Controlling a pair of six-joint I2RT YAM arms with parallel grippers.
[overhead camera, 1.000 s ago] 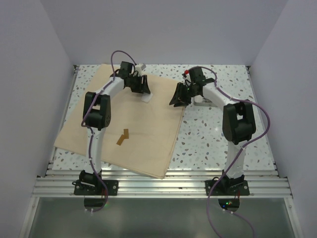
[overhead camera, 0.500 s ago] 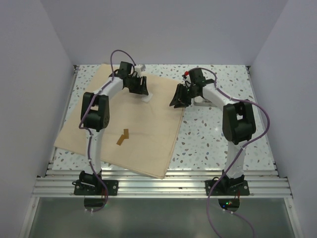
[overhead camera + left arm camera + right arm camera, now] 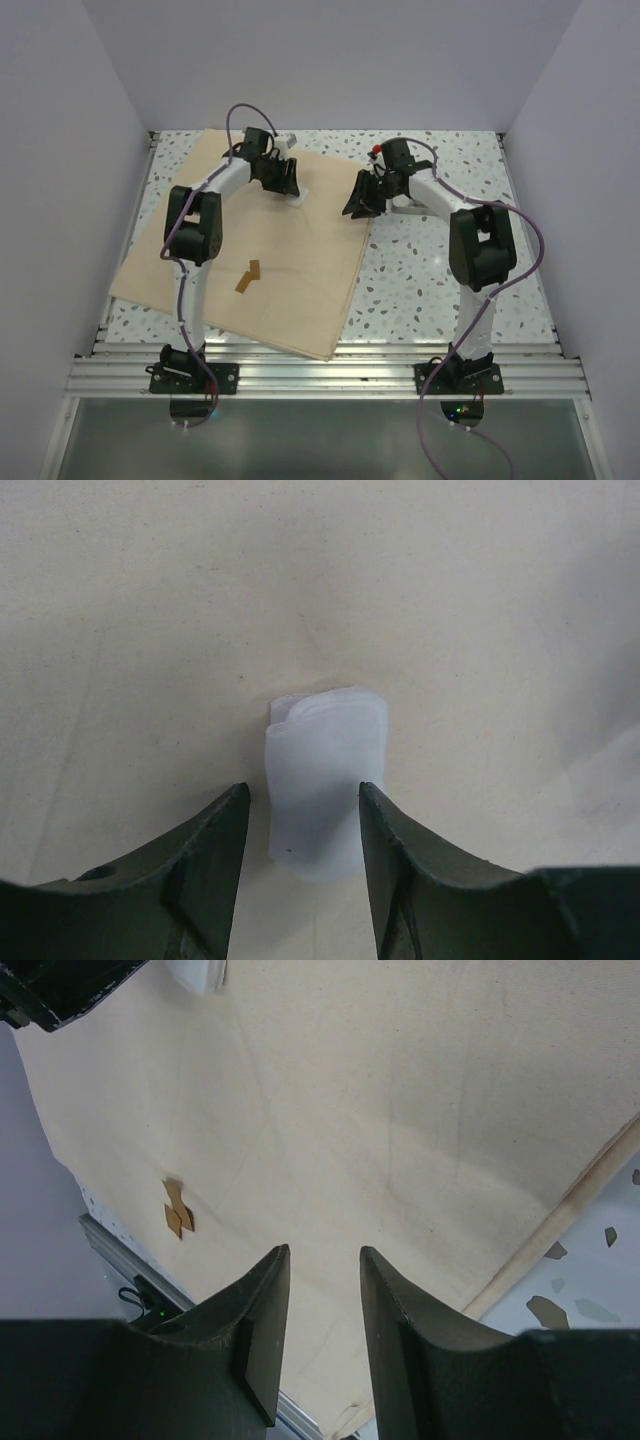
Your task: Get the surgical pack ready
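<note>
Overhead, shows a tan fabric sheet spread flat over the left half of the speckled tabletop, with a small brown scrap lying on it toward 6 o'clock. Shows the left arm and right arm reaching toward 12 o'clock, elbows raised and wrists bent down. Places the left gripper over the sheet's far part and the right gripper at the sheet's 3 o'clock edge. Gives only a sliver of white under the left gripper.

From the left wrist, reveals that white as a folded gauze square lying on the fabric. Jaws spread, one at 9 and one at 3 o'clock of the gauze, not pinching it. Finger at 3 o'clock overlapping the gauze's edge, contact impossible to tell.

From the right wrist, reveals jaws spread with nothing between them, hovering over the fabric near its hemmed edge. Gauze and left gripper at 11 o'clock, scrap at 9 o'clock.
</note>
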